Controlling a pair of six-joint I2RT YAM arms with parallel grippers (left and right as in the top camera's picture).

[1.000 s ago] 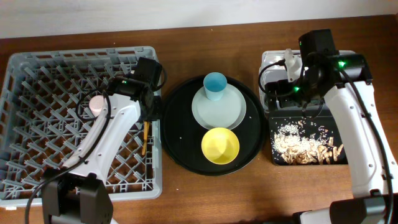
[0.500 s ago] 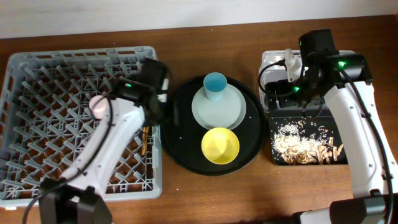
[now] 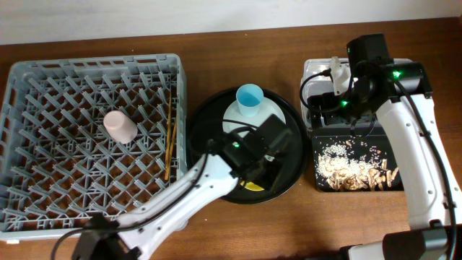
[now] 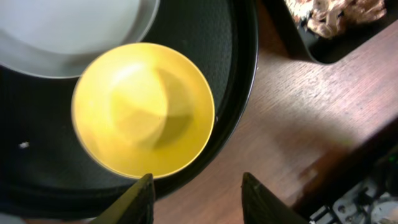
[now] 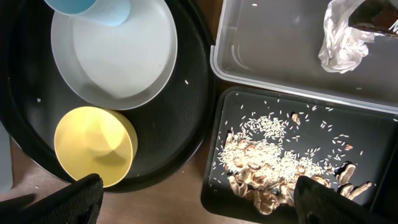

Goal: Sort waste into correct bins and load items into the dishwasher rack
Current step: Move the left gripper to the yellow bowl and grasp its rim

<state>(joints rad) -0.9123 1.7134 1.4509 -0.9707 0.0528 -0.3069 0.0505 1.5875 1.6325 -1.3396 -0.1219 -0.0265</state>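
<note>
The yellow bowl sits on the round black tray, just ahead of my open left gripper, whose fingers are empty. In the overhead view the left arm covers most of that bowl. The blue cup stands on the grey plate. The pink cup and two chopsticks lie in the dishwasher rack. My right gripper hangs wide open and empty above the tabletop. The napkin and brown wrapper are in the clear tub. Food scraps fill the black bin.
The round black tray lies between the rack and the two bins. Bare wooden tabletop runs along the front edge. The right arm reaches over the bins from the right.
My left arm has swung right, out of the rack and over the round tray above the yellow bowl. The pink cup and chopsticks now show uncovered. The right arm has not moved.
</note>
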